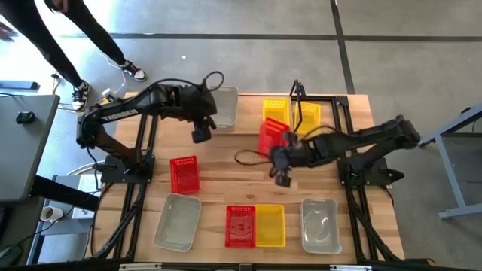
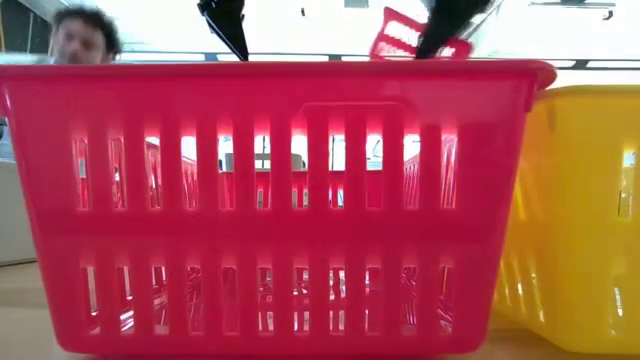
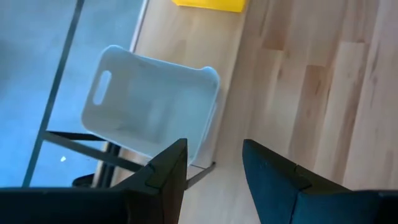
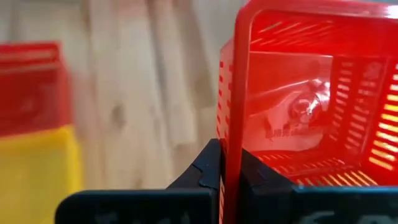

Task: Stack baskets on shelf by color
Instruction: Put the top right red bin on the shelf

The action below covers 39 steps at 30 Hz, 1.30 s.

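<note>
From my remote station: a red slatted basket [image 4: 292, 118] hangs from my right arm's black gripper [image 4: 229, 177], beside a yellow basket [image 1: 277, 111] on the black-framed shelf [image 1: 340, 102]. A clear-grey basket [image 3: 149, 102] lies past my black left gripper [image 3: 214, 174]. On the pale, grain-streaked wooden table [image 1: 226, 143] sit more red, yellow and clear-grey baskets.

Two baskets [image 1: 255, 226] side by side at table front, shelf [image 1: 331, 105] at back right
</note>
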### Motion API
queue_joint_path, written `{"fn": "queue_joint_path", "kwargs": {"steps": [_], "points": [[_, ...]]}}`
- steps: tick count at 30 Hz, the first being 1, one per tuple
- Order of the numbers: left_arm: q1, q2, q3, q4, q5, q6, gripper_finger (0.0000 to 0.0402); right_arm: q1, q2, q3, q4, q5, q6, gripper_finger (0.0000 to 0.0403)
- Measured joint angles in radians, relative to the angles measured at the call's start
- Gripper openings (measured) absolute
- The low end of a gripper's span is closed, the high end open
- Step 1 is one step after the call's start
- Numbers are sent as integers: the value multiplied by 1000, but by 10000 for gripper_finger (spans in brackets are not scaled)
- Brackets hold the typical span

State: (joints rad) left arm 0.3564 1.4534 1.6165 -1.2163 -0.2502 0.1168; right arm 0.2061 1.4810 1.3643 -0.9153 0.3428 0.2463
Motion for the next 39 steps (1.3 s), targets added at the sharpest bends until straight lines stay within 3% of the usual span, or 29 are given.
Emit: {"fn": "queue_joint_path", "kwargs": {"steps": [10, 17, 30, 39], "points": [[68, -43, 0, -2, 3, 22, 145, -202, 229, 251, 6, 13, -260, 0], [96, -47, 0, -2, 4, 26, 145, -327, 380, 356, -20, -53, -401, 0], [102, -46, 0, -3, 3, 26, 145, -451, 489, 369, -46, -160, -510, 0], [102, -46, 0, -2, 3, 20, 145, -488, 544, 368, -52, -165, -575, 0]]}}
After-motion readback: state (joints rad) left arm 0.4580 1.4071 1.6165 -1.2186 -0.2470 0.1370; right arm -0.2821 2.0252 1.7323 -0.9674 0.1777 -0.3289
